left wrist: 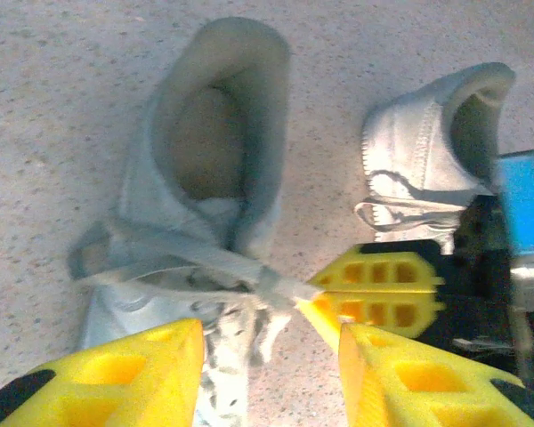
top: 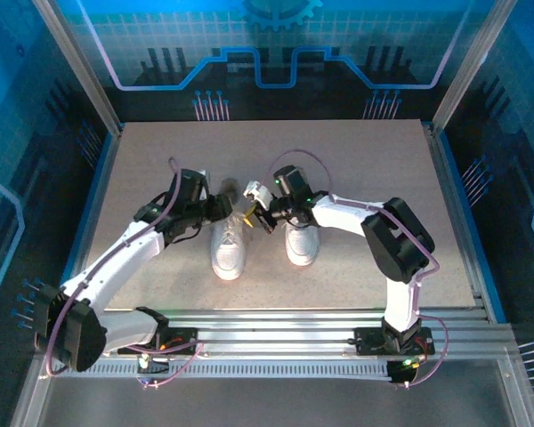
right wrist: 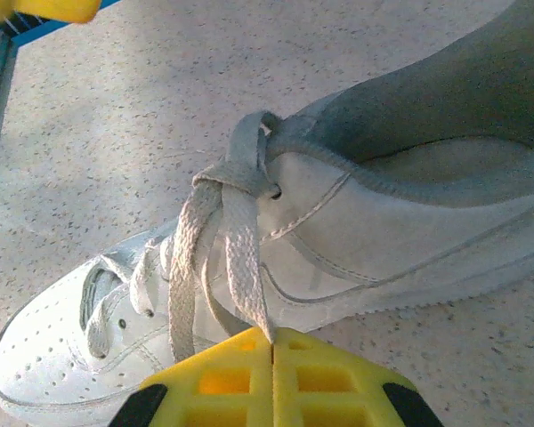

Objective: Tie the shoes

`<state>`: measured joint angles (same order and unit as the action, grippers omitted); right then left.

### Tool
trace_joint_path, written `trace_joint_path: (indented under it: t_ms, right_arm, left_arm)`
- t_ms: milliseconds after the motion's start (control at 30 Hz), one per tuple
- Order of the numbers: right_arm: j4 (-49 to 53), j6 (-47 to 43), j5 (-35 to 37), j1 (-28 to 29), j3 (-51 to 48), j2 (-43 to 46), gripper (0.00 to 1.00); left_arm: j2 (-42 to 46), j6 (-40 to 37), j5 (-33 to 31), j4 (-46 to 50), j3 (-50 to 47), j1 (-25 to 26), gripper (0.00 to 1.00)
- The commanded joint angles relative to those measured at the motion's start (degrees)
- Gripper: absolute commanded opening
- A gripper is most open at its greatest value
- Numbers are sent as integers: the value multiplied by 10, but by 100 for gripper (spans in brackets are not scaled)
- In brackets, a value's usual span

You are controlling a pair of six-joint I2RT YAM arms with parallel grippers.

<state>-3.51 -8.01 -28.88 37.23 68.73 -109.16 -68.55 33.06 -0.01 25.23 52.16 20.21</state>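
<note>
R gripper (right wrist: 272, 342) is clenched shut on one lace (right wrist: 249, 276) of the L shoe (top: 229, 253), pads flat together w/ the strand coming out between them. In its wrist view the lace runs from the pads toward 12 o'clock, up to the top eyelet, where it crosses the other strand in a loose wrap. It looks fairly straight, not slack. Prob. it's drawn out sideways to snug that crossing and keep the end clear of the shoe.

L gripper (left wrist: 271, 336) is released: fingers apart, nothing between them, hanging over the shoe's laced front. The crossing sits at approx. 12 o'clock of the gap. My guess is it's parked there to come in for the free strand while the other end is held. In this view the R gripper's shut pads sit at 3 o'clock of the crossing, w/ the lace bridging the two.

Both shoes stand side by side mid-table (top: 160, 160), toes toward 6 o'clock in the top view. R shoe (top: 301, 245) is at 3 o'clock of the L shoe, apart from it. Its lace lies in a loose loop, no bow that I can see.

Table top is beige, speckled, matte and flat. Blue-lit panels (top: 276, 53) w/ a circuit graphic stand at 12 o'clock. Alu rails (top: 276, 325) run at 6 o'clock, by the arm bases.
</note>
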Motion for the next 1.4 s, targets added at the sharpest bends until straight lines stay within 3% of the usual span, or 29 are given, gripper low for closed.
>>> trace_joint_path:
  t_ms: [0,400,900,1067,1233,1367]
  right_arm:
    - [5,-6,34,2,-11,27,0]
    - [95,1,88,-20,-3,46,0]
    - [170,0,115,-25,36,28,0]
    - [199,-1,104,-24,76,27,22]
    - [222,-2,107,-18,110,29,32]
    - [241,-10,114,-5,140,22,33]
  left_arm:
    - [30,2,25,13,-38,-27,45]
    - [53,32,92,-60,-163,-86,41]
    - [15,44,151,-135,-184,-162,44]
    - [-13,72,182,-186,-200,-177,38]
    - [-64,88,211,-240,-213,-185,36]
    - [-105,89,253,-292,-211,-187,35]
